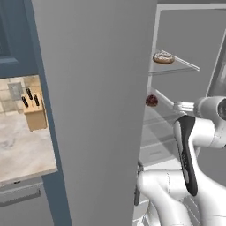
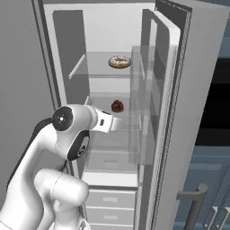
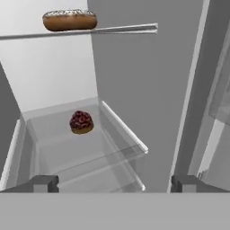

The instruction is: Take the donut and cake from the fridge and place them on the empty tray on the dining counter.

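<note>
The grey fridge [image 2: 184,90] stands open, pale inside. The donut [image 2: 119,62] [image 1: 163,58] [image 3: 69,20], tan with whitish speckled icing, rests on the upper glass shelf. One shelf lower sits the dark reddish cake [image 2: 117,106] [image 1: 152,100] [image 3: 81,122]. My gripper [image 3: 114,183] is open and holds nothing; its two dark fingertips [image 3: 44,183] stand wide apart in the hand view. It hovers in front of the lower shelf, short of the cake and below the donut. The blue tray and the dining counter are out of view.
The fridge door [image 1: 97,110] fills the middle of the left base view. Left of it, a beige counter [image 1: 22,145] carries a wooden knife block [image 1: 35,115]. Door bins [image 2: 143,117] line the open door on the right. Drawers [image 2: 110,200] sit below the shelves.
</note>
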